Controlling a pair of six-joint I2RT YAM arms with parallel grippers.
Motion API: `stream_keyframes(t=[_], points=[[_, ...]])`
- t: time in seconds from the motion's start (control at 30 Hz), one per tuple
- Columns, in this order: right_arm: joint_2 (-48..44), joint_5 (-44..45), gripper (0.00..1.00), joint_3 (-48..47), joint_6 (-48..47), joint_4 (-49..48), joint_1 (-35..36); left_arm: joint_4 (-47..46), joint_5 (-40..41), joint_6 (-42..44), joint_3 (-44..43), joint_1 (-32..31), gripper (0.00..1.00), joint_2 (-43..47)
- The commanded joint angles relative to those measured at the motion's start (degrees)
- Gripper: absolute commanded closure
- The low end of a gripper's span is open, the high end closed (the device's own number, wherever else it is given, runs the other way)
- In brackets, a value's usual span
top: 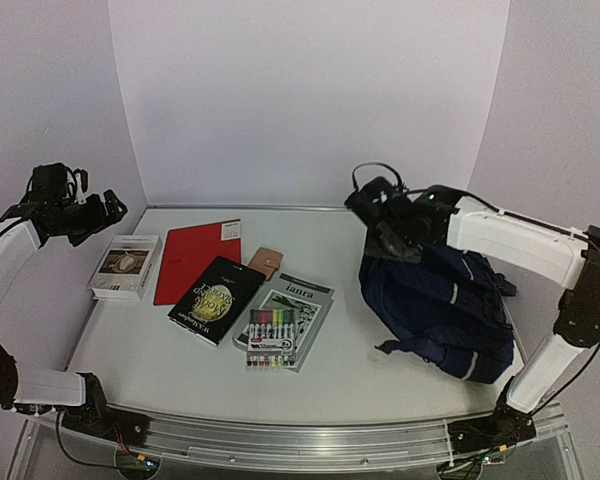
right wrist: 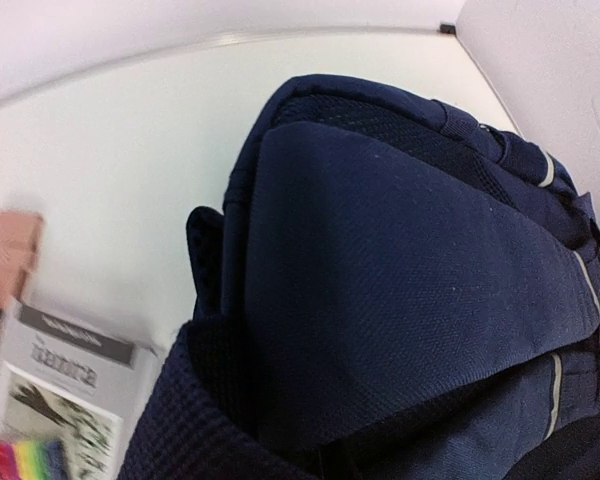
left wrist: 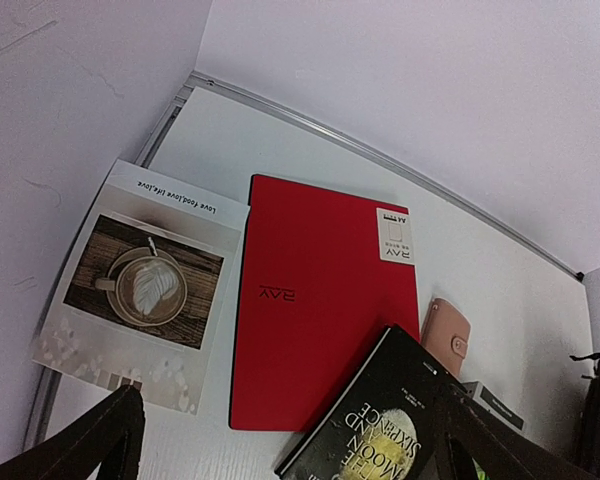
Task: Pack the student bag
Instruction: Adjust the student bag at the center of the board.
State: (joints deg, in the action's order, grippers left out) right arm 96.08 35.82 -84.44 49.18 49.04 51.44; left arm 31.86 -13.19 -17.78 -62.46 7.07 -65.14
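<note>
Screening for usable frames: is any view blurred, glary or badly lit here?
Top external: even soft light, no glare, only faint shadow beside the navy blue striped fabric backpack. Left wrist: sharp, with the label on the flat red notebook legible. Right wrist: the backpack fabric is crisp, but the grey booklet and tan wallet at the left edge are smeared.

Item: student bag (top: 442, 310). Large navy blue fabric backpack with thin grey-white stripes, a padded panel edged in dark mesh, and dark straps. It lies slumped on the right side of the table (top: 330, 375), one end toward the far wall. A loose strap end trails at its near left edge.
</note>
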Motion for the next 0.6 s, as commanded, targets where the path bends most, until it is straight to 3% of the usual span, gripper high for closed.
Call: stream_keyframes(t=[0.0,0.17,0.33,0.4,0.57], points=[[-5.48,-3.36,1.00,-14.53,-13.80,-16.50,-4.35,-1.69,0.54,0.83,-0.29,0.20,0.00,0.21],[-3.93,-23.00,1.00,-29.84,-14.70,-26.88,-4.46,-1.47,-0.33,0.72,-0.38,0.18,0.00,-0.22],[-3.65,-32.43,1.00,-37.74,-12.12,-32.71,-4.49,-1.31,-1.29,0.33,-0.48,0.20,0.00,-0.65],[-5.21,-33.57,1.00,-36.77,-10.33,-34.74,-4.48,-1.20,-1.72,0.17,-0.55,0.22,0.00,-0.90],[-12.48,-30.91,1.00,-18.93,-3.69,-39.80,-6.68,-0.76,-2.27,0.11,-0.93,0.22,0.00,-1.52]])
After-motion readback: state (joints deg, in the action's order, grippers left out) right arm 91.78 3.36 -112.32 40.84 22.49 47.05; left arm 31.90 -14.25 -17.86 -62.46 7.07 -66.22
